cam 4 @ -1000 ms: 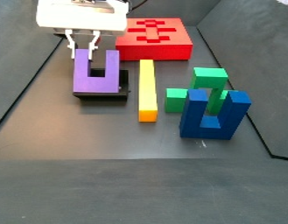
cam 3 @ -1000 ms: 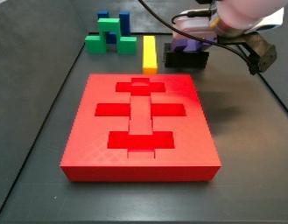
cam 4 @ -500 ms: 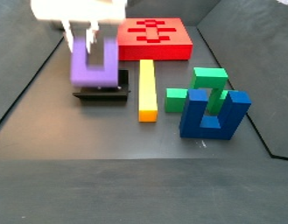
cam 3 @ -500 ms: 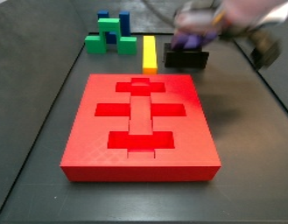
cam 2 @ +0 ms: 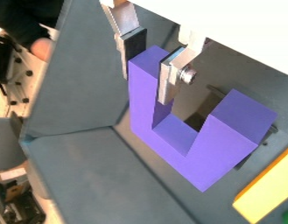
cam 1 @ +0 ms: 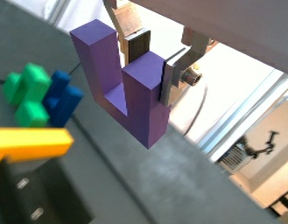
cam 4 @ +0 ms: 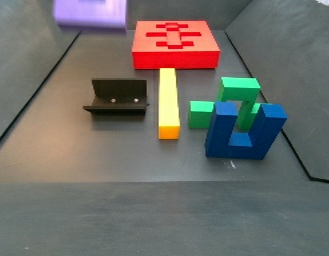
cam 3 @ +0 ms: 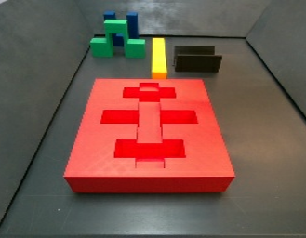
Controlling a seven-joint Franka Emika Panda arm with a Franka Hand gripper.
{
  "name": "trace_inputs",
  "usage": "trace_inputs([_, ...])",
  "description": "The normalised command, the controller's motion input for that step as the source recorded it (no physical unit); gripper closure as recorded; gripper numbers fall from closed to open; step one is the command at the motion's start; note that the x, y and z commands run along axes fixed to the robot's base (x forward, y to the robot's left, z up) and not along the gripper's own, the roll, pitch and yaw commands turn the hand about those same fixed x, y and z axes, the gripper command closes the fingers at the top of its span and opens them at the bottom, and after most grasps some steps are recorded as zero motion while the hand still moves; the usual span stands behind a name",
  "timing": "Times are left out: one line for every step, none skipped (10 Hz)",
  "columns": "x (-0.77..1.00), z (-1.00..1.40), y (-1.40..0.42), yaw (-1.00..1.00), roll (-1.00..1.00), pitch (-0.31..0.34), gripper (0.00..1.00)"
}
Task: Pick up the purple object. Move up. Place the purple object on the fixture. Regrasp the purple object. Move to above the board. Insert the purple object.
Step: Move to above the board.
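The purple object point(cam 1: 125, 83) is a U-shaped block. My gripper point(cam 1: 156, 58) is shut on one of its prongs, a dark pad on each side of the prong; both wrist views show this point(cam 2: 152, 54). The block hangs in the air, prongs up. In a side view it shows as a blurred purple shape point(cam 4: 91, 12) at the picture's upper edge, high above the floor; the gripper itself is out of both side views. The black fixture point(cam 4: 120, 98) stands empty, also in the other side view point(cam 3: 199, 60). The red board point(cam 3: 149, 130) lies flat with its dark-red cut-outs open.
A yellow bar point(cam 4: 167, 102) lies between the fixture and a green stepped block point(cam 4: 224, 101). A blue U-shaped block point(cam 4: 244, 130) stands beside the green one. Dark walls enclose the floor on all sides.
The gripper has risen with the purple object, lifting it off the fixture. The arm has left one side view, and only the block's blur remains at the top of the other.
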Motion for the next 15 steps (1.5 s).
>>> trace_inputs([0.0,0.77,0.02,-0.04,0.0,0.036,1.0])
trace_inputs([0.02,0.28,0.0,-0.02,-0.02,0.074,1.0])
trace_inputs([-1.27,0.23,-1.4,-0.14,-1.0,0.123,1.0])
trace_inputs([-1.29,0.24,-1.4,-0.13,-1.0,0.114,1.0])
trace_inputs([-1.4,0.23,-1.38,-0.11,-1.0,0.086,1.0])
trace_inputs([-1.4,0.21,-1.37,-0.11,-1.0,0.084,1.0])
trace_inputs([-1.4,0.21,-1.37,-0.1,-1.0,0.097,1.0])
trace_inputs([-1.4,0.21,-1.39,-0.09,-1.0,0.105,1.0])
trace_inputs([-0.58,0.08,-0.53,-0.07,-1.0,0.1,1.0])
trace_inputs([-0.34,0.03,-0.28,-0.07,-1.0,0.105,1.0])
trace_inputs([-0.12,0.03,-0.1,-0.06,-1.0,0.116,1.0])
trace_inputs([-0.11,0.03,-0.09,-0.06,-1.0,0.106,1.0])
trace_inputs([-0.1,0.0,-0.01,-0.03,-0.76,0.04,1.0])
trace_inputs([-0.08,0.01,0.01,-0.02,-0.63,0.014,1.0])
trace_inputs([-0.06,0.0,0.01,-0.01,-0.38,-0.011,1.0])
